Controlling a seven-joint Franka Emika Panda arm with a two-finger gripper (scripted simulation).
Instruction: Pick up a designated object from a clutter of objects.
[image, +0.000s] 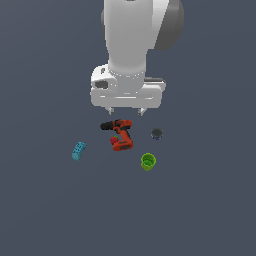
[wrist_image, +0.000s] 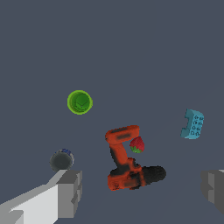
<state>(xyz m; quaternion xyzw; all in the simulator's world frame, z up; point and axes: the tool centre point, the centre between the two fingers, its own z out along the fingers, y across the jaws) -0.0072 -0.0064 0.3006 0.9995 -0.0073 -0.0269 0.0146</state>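
- Two grey gripper fingers (wrist_image: 70, 192) sit closest to the wrist camera, spread wide apart with nothing between them; the gripper (image: 126, 111) is released and holds nothing.
- From the exterior view, the white robot arm (image: 132, 45) hangs above the floor, its fingertips just above the drill.
- Red-and-black power drill (image: 120, 134) lies on its side on the dark grey-blue floor (image: 210, 200), in the middle of the clutter.
- Small red strawberry-like item with a green top (wrist_image: 137, 145) rests touching the drill's handle.
- Small teal-blue studded oblong toy brick (image: 78, 150), the task's object, lies on the floor toward the exterior view's left of the drill, apart from it and untouched.
- Lime-green round cup (image: 148, 161) stands upright near the drill, toward the exterior view's right.
- Small dark round object (image: 156, 133) sits near the drill, also toward the exterior view's right, apart from the cup.
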